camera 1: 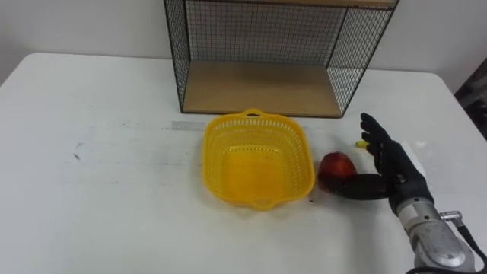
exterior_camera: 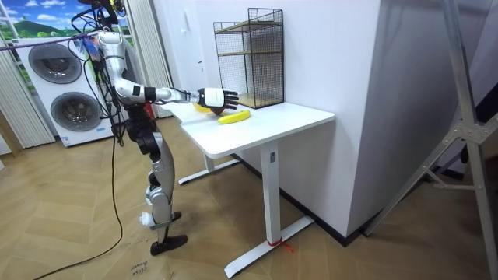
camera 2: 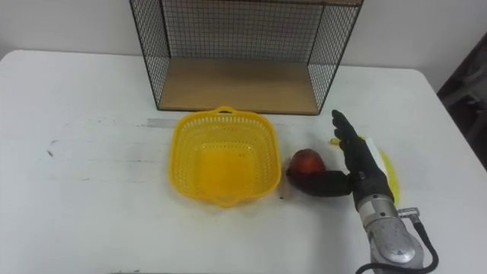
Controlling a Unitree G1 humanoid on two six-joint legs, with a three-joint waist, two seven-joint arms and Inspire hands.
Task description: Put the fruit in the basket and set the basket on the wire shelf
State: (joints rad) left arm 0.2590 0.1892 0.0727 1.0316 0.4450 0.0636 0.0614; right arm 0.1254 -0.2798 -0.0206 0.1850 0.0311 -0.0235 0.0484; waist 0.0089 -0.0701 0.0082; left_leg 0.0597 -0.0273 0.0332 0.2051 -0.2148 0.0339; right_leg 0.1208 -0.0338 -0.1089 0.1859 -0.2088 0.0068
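The red fruit (camera 1: 336, 164) lies on the white table (camera 1: 99, 152), just to the right of the yellow basket (camera 1: 221, 141). I think it is an apple, but I can't be sure. It is not in the basket yet, and the basket has nothing in it.

My right hand (camera 1: 394, 169) is right next to the fruit, on its right side. The hand is wide open. The fingers point straight away from me, and the thumb sticks out to the left along the near side of the fruit. It looks like the thumb touches the fruit, but nothing is wrapped round it.

I think the fruit is firm, smooth and a bit heavy for how small it is. It is round, so a bump could make it roll. I would close the fingers over the far side and keep the thumb on the near side, round its fat middle.

A banana (exterior_camera: 233, 117) lies on the table beside the hand. It is softer and bends a little, so I would take it by the middle and not squeeze hard.

The basket is plastic with holes, so I think it is light and a bit bendy. It has small handles on the rim to hold.

The wire shelf (camera 1: 259, 30) stands at the back of the table, close behind the basket. Its wooden board (camera 1: 259, 87) is bare.
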